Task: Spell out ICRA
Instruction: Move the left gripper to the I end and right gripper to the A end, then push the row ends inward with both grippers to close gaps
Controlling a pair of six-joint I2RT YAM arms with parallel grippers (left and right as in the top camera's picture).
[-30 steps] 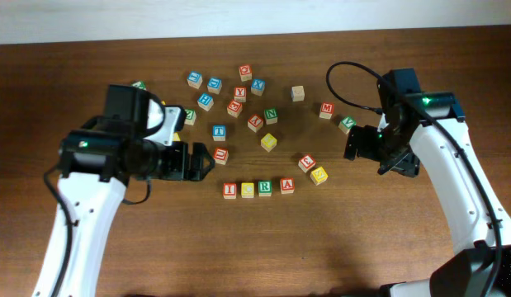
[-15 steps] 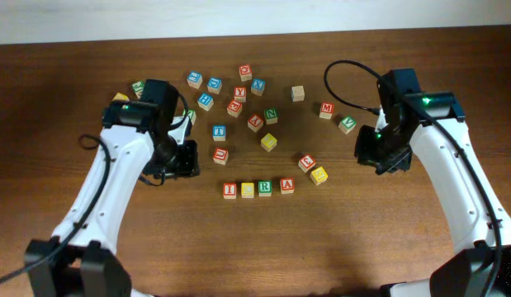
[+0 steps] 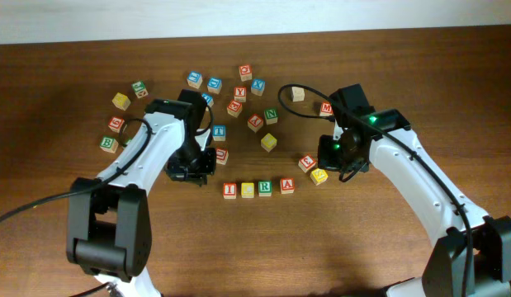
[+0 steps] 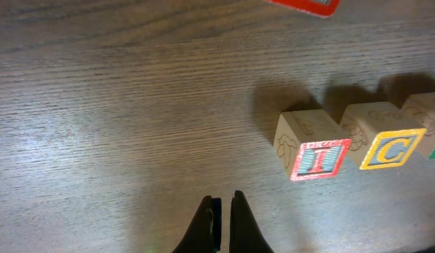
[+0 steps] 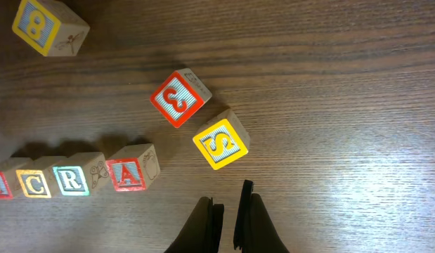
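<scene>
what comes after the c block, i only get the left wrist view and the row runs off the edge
observer: an R block and then an A block follow the C block, so with the I block the row reads ICRA.
operator: anything lying near the a end
observer: a yellow S block and a red 3 block sit just past it, apart from the row.
operator: is anything held on the right
observer: no, the right end effector is shut and empty, near the S block.

White shells cover the left arm (image 3: 148, 148) and right arm (image 3: 416, 165); joints, cables (image 3: 24, 208) and end effector fingers (image 4: 239, 218) are black.
</scene>
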